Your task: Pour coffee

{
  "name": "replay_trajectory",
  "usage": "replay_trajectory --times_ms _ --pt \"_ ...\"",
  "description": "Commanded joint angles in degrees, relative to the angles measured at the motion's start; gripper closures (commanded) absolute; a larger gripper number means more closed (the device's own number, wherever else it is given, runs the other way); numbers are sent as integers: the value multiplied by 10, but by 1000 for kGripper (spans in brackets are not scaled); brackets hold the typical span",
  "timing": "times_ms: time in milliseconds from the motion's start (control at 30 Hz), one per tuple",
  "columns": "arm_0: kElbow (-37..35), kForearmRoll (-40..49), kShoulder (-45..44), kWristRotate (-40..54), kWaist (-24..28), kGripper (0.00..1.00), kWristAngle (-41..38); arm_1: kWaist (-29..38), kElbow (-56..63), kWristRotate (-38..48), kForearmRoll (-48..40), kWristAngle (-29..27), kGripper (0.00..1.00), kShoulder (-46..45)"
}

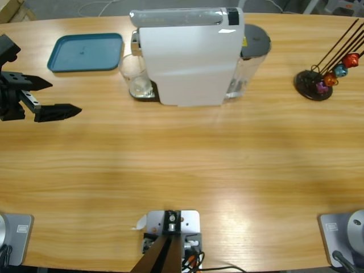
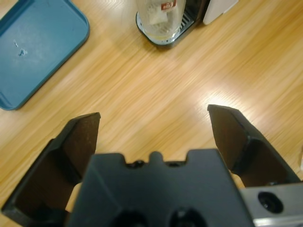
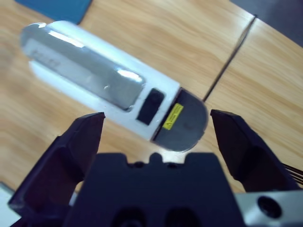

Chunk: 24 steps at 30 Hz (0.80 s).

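The left gripper point(image 1: 50, 98), jaws apart, faces the clear glass tumbler point(image 1: 136, 77) under the white coffee machine point(image 1: 187, 57), likely to grasp it. The right gripper point(image 3: 156, 137) faces the machine with jaws spread.

A coffee corner set up as a robot test bench.
A long wooden desk point(image 1: 182, 165) carries a white capsule coffee machine point(image 1: 187, 54), a capsule rack point(image 1: 318, 82) and a teal tray point(image 1: 85, 52).

Bright overhead light glares off the table point(image 1: 227, 182).
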Motion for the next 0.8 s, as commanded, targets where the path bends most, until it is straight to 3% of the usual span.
replay_trajectory --times_ms 33,200,400,500,800 --pt "-11 1 -19 -2 -6 0 -21 64 143 4 5 12 0 -160" --pt "-11 1 -30 -2 -5 0 -21 84 281 26 -29 30 0 -285" --pt "-11 24 -82 -2 -6 0 -98 92 538 25 -223 39 0 -436" --pt "-14 75 -111 11 -6 0 -98 92 600 -5 -243 28 0 -459" --pt "-27 149 -181 16 -6 3 -83 92 701 0 -259 -110 0 -520"
